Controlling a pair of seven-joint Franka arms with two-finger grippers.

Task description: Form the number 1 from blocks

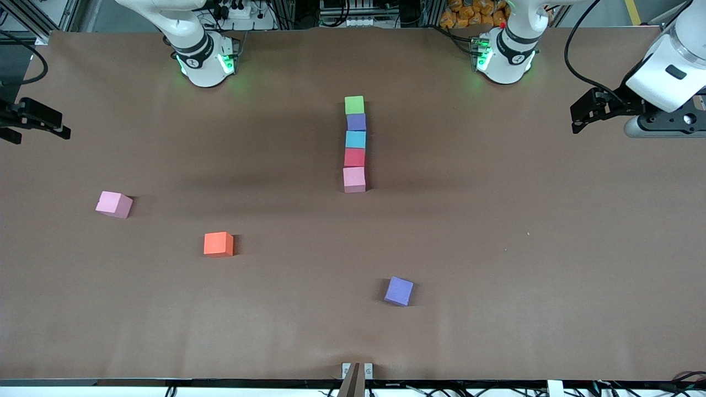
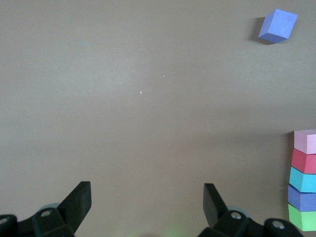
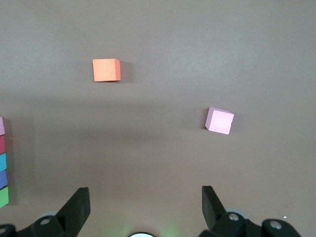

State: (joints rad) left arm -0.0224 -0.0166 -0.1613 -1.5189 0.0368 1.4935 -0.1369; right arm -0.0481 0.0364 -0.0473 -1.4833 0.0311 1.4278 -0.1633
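Observation:
Five blocks stand touching in a straight column mid-table: green (image 1: 353, 104) nearest the robots' bases, then purple (image 1: 356, 122), light blue (image 1: 356, 139), red (image 1: 354, 157) and pink (image 1: 354, 179). Three blocks lie loose nearer the front camera: a pink one (image 1: 114, 204), an orange one (image 1: 218, 243) and a purple one (image 1: 399, 290). My left gripper (image 1: 576, 120) hangs open and empty over its own end of the table. My right gripper (image 1: 62, 130) hangs open and empty over the right arm's end. The left wrist view holds the loose purple block (image 2: 278, 25); the right wrist view holds the orange (image 3: 106, 69) and pink (image 3: 219, 120) blocks.
The brown table (image 1: 496, 248) carries the blocks and the robots' bases. The column's green block (image 2: 301, 217) and pink block (image 2: 304, 141) show at the edge of the left wrist view. A small bracket (image 1: 356, 372) sits at the table's front edge.

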